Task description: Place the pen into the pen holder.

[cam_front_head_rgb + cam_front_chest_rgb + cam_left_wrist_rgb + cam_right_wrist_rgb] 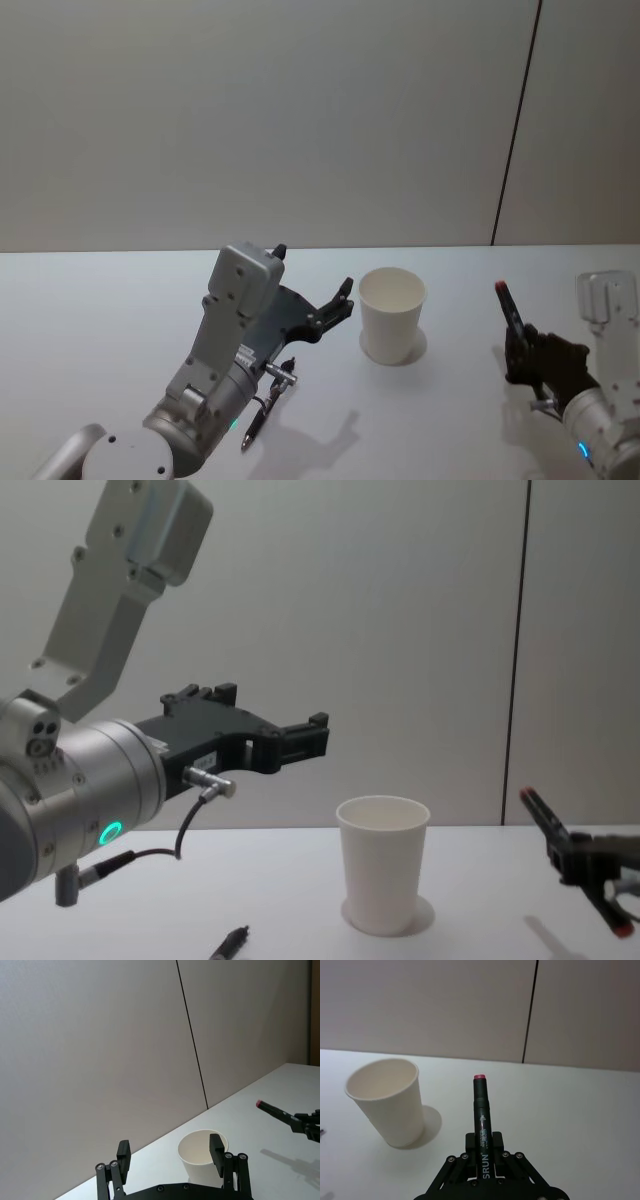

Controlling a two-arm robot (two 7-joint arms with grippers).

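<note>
A black pen (481, 1110) with a red tip is held clamped in the right gripper (484, 1146) at the lower right of the head view, well apart from the upright white pen holder (392, 315) at centre. The lettering "SRUN" on its barrel is made legible by the right wrist view. The left gripper (300, 740), spread wide, is raised left of the cup. A second dark pen (228, 943) on the table (100, 330) is caught by the chest view.

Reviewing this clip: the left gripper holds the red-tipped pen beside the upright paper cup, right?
No: the right gripper holds the red-tipped pen, as the right wrist view shows; the left gripper is open. The paper cup does stand upright beside the pen.
</note>
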